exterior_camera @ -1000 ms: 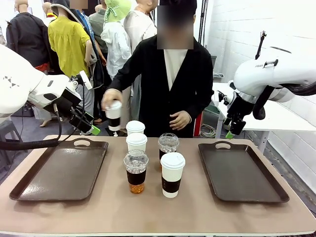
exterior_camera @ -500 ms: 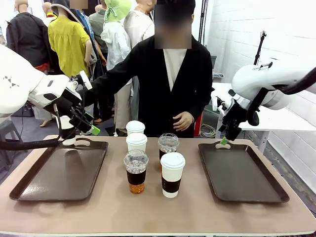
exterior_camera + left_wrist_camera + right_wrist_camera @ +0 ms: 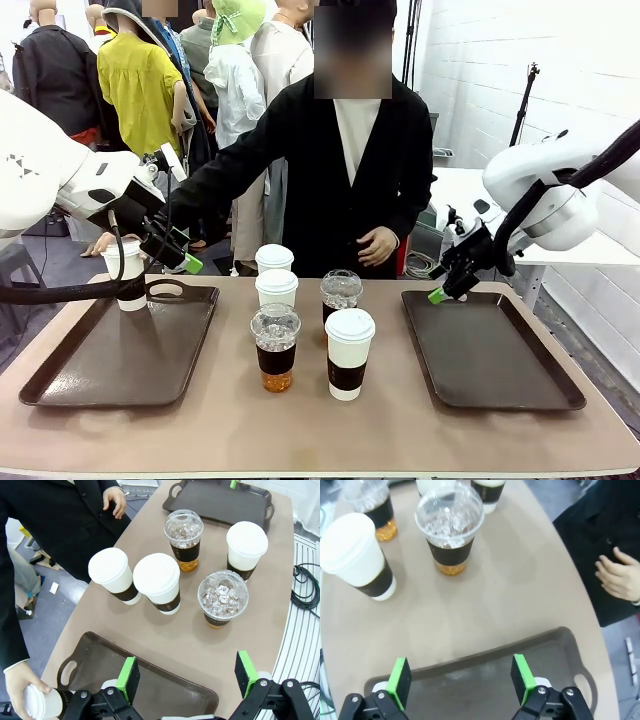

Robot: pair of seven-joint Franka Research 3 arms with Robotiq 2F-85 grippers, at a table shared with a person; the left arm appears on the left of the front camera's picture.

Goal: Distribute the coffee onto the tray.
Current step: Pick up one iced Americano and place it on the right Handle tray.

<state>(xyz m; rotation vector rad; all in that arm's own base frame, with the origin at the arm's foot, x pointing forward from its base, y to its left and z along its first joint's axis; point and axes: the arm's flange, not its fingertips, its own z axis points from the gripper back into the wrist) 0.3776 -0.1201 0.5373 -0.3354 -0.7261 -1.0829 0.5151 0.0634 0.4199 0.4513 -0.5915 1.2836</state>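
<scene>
Hovering open over the right tray [image 3: 490,365], the right end effector [image 3: 440,292] is facing five cups [image 3: 349,352] on the tabletop [image 3: 230,420]; best gripping the nearest iced cup [image 3: 341,295] by its sleeve. Left end effector [image 3: 185,262], open too, is hanging while a person's hand [image 3: 105,243] is setting a sixth cup [image 3: 126,275] on the left tray [image 3: 120,360].

Wide-gaping right tool [image 3: 461,676] over brown tray [image 3: 555,647], iced cup [image 3: 449,530] beyond.

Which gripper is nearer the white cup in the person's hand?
Left. The left gripper hangs right beside the cup; the right gripper is far off, at the other tray.
</scene>
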